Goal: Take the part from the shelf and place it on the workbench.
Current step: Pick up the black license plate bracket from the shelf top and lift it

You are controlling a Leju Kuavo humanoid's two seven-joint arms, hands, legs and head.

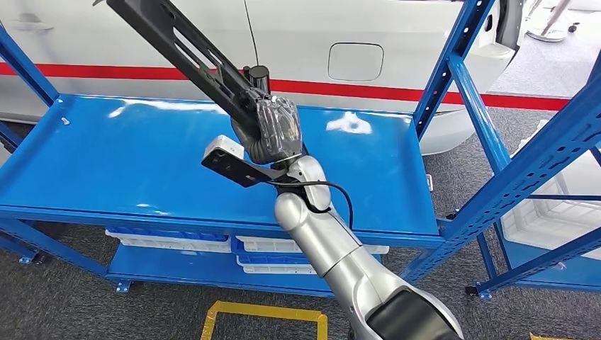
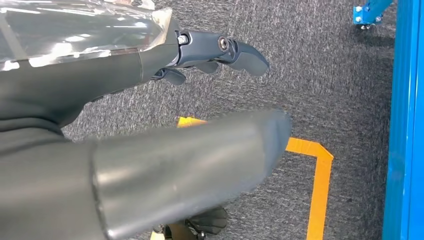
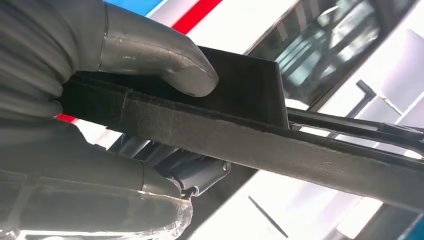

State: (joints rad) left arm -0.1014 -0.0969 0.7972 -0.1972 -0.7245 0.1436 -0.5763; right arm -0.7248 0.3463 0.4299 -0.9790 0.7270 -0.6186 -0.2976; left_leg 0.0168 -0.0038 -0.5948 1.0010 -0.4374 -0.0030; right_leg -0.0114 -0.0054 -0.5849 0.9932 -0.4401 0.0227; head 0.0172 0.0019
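Part (image 1: 181, 46), 1 long black bar: right hand (image 1: 273, 127) clamped on its lower end above the shelf (image 1: 106, 156), left hand (image 2: 220, 52) loosely spread, holding nothing; likely risk, far end swinging, twisting loose.

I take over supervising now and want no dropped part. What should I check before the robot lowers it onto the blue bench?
1. Grip: right hand wraps the long black part, thumb pressed on it: ok.
2. Part off the surface: raised, tilted above the blue workbench: ok.
3. Landing area below the part bare: ok.
4. Part's far end: out of frame, cannot tell.
5. Left hand hangs over the carpet, holds nothing: ok.
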